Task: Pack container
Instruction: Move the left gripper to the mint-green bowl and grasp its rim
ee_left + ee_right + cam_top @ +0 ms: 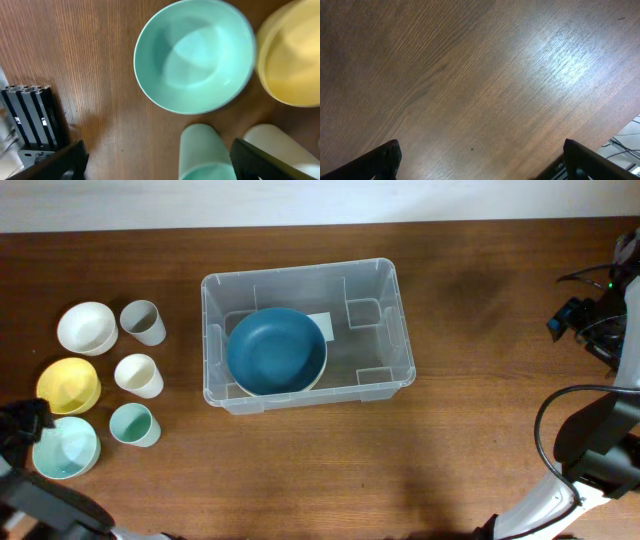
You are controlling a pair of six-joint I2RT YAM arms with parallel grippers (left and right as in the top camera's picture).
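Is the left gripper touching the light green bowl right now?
Apart. The left wrist view shows bare table between each finger of the open left gripper and the light green bowl's rim.

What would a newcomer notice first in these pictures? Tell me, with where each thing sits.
The clear container in the middle of the wooden table stands out first, with a dark blue bowl lying in its left half. Left of it stands a colourful cluster: a white bowl, a yellow bowl and a mint bowl in one column, with a grey cup, a cream cup and a green cup beside them.
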